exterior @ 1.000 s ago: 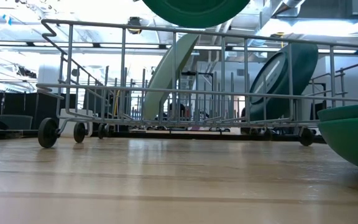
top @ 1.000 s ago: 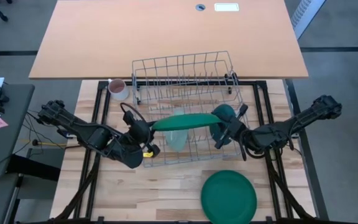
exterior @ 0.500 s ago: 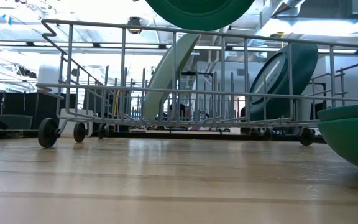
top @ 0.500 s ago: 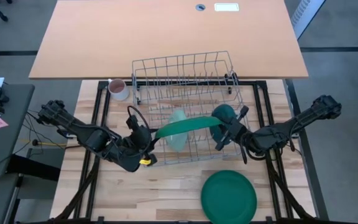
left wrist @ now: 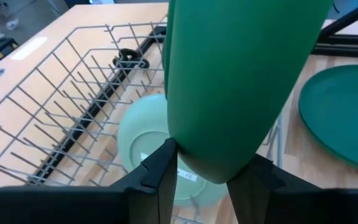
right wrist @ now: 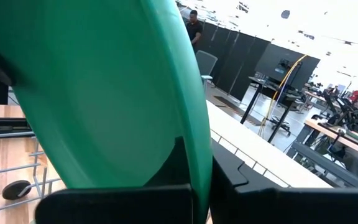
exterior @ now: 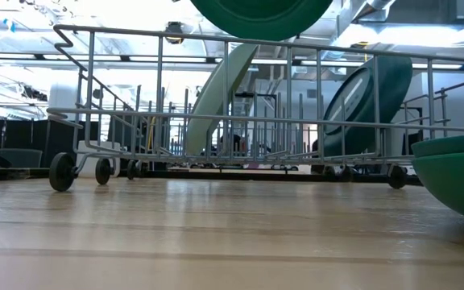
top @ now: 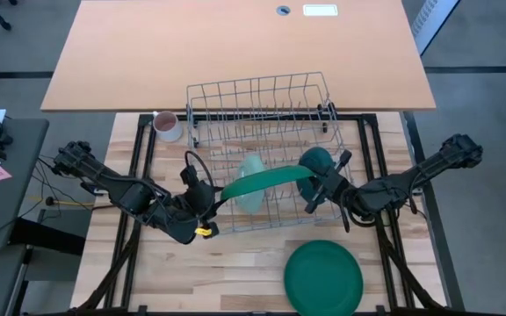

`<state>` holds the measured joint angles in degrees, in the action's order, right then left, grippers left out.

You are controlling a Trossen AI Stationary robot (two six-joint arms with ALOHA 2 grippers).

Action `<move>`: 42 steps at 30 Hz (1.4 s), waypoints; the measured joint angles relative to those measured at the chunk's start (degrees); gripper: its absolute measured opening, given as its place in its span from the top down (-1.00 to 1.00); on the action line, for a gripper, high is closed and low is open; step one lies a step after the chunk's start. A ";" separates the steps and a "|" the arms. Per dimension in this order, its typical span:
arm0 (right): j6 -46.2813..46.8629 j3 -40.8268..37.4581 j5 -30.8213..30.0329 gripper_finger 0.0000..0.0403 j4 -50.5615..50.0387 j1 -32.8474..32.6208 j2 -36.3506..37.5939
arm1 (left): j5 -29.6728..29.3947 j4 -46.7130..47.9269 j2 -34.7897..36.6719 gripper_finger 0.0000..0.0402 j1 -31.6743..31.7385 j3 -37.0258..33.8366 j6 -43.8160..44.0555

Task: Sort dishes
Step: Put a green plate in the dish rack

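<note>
While the large dark green plate hangs on edge above the wire rack, it spans the near half of the rack from 9 o'clock to 3 o'clock. The right pincer is clamped on the rim at the 3 o'clock end. The left pincer sits at the 9 o'clock end, with the rim in its gap; whether it grips or merely flanks the rim cannot be told.

The plate is probably held on edge so that it can drop between the tines. Support at both ends would stop a wide, glossy plate from swinging.

Two dishes stand in the rack. The pale mint plate leans under the held plate. The teal plate stands at 3 o'clock, just beside the right pincer.

A second large green plate lies flat on the surface at 5 o'clock of the rack, unsorted. A mug stands at 10 o'clock of the rack.
</note>
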<state>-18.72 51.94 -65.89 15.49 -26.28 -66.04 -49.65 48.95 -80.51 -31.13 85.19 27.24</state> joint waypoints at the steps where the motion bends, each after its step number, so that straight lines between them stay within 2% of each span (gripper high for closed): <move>1: 0.00 0.00 0.00 0.92 0.00 0.00 0.00 | 0.08 0.13 0.00 0.42 -0.06 0.00 0.02; 11: -0.75 0.00 -0.57 0.92 1.33 -0.49 0.00 | 3.03 2.14 0.01 0.43 -1.10 0.59 0.23; 17: -7.27 0.07 -2.34 0.92 10.96 -3.69 0.25 | 6.12 4.98 0.66 0.43 -2.96 0.59 1.34; 30: -19.94 0.13 -0.93 0.92 22.75 -10.71 0.11 | 4.87 12.65 1.12 0.43 -4.18 0.61 5.73; 38: -22.46 0.35 -0.56 0.92 24.33 -12.53 0.09 | 4.13 16.01 1.13 0.43 -4.17 0.59 8.05; 42: -22.48 0.99 -0.43 0.92 24.21 -13.17 0.07 | 1.84 19.17 1.14 0.43 -4.15 0.59 10.69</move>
<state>-41.21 52.93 -66.32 39.69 -39.46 -65.98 -47.81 68.12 -79.37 -35.29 85.78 37.93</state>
